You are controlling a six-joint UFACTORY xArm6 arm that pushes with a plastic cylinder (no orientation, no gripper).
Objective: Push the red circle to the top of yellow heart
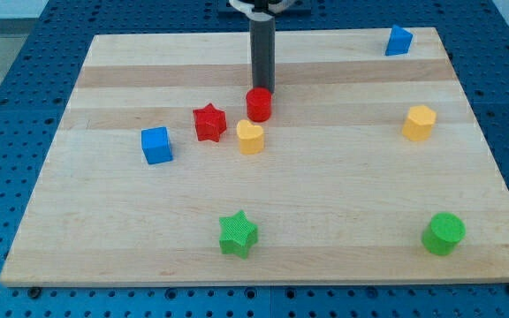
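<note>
On the table [104, 230], a blue cube [156, 145] sits left of a red star [208, 122]. The yellow heart [250, 137] points its lobes up-view; the red circle [259, 104], round with no long axis, touches its top. My tip [262, 88], no claw, meets the circle's top edge.

The wooden board [104, 238] carries eight blocks: red, yellow, blue and green.

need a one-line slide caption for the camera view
My tip sits just above the red circle, which lies at the yellow heart's upper right, red star beside them.
</note>
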